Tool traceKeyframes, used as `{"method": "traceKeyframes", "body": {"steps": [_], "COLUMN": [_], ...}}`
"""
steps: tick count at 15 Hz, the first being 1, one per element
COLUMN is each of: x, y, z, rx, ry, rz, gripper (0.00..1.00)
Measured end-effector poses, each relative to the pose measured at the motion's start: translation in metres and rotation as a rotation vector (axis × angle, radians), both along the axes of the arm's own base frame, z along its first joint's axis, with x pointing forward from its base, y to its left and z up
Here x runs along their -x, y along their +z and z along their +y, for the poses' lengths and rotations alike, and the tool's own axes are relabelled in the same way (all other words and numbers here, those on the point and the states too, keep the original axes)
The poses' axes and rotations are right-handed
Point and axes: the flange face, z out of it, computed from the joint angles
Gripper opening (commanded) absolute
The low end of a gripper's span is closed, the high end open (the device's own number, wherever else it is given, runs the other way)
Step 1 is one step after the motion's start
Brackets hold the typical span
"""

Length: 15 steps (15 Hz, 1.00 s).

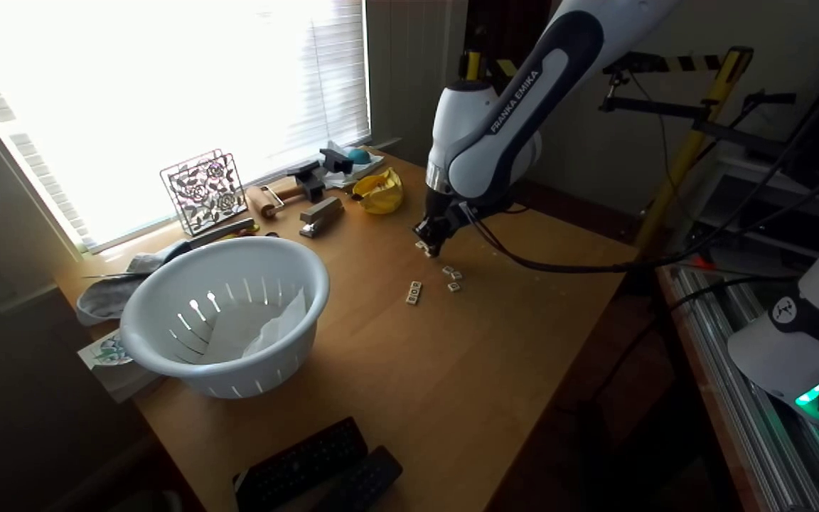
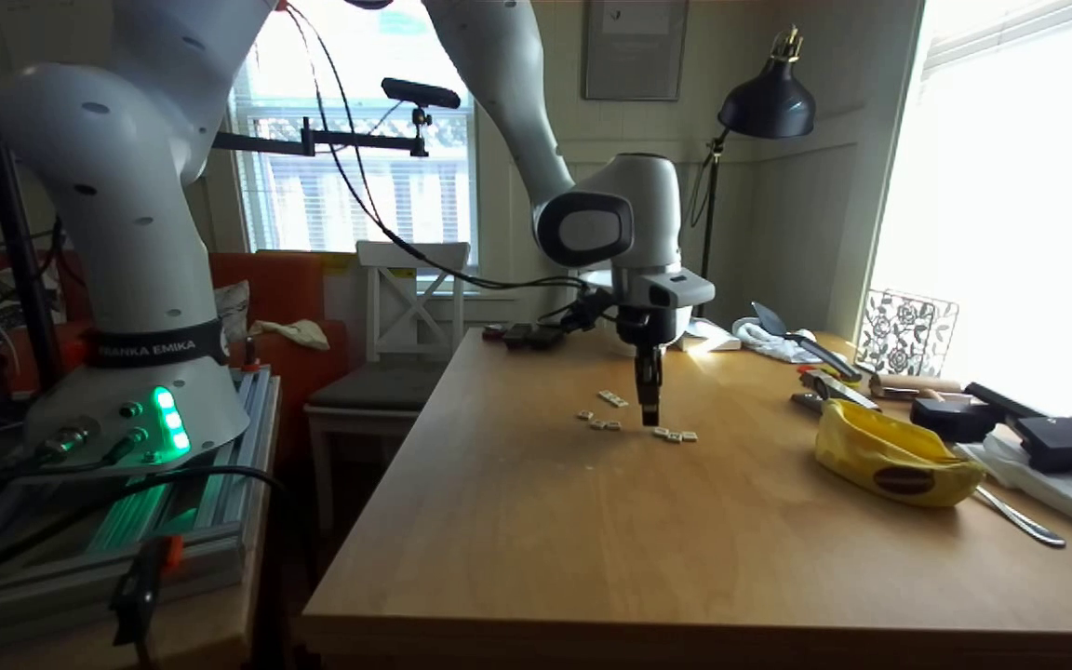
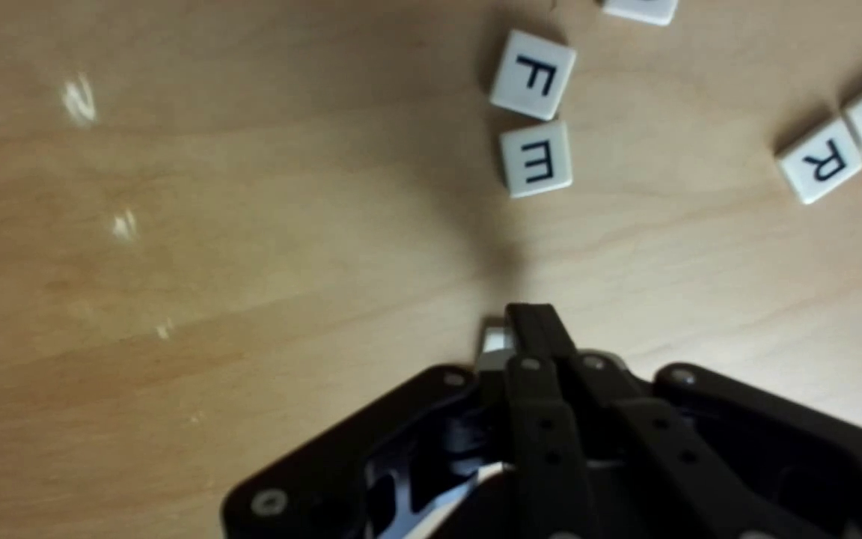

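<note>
Moving the gripper gently seems wise (its jaws are together, nothing visible between), because three small tiles on the table, close to its tip, may slide easily.

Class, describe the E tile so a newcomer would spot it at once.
On the wooden table in the wrist view, find the black gripper. Straight up the picture from its tips lies the E tile, a white square; its black E sets it apart from the F tile just above.
</note>
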Motion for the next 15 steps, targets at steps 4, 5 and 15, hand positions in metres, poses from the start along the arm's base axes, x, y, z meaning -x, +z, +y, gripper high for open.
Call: {"method": "traceKeyframes", "body": {"steps": [4,5,15], "x": [0.01,0.013,0.031], "y": [0.001,0.001,0.005], "z": [0.008,0.01,0.024], "rx": [-0.002,-0.003,-0.009], "ry": [0.022,0.027,0.059], "rz": [0.012,0.015,0.035], "gripper": [0.0,0.0,0.0]}}
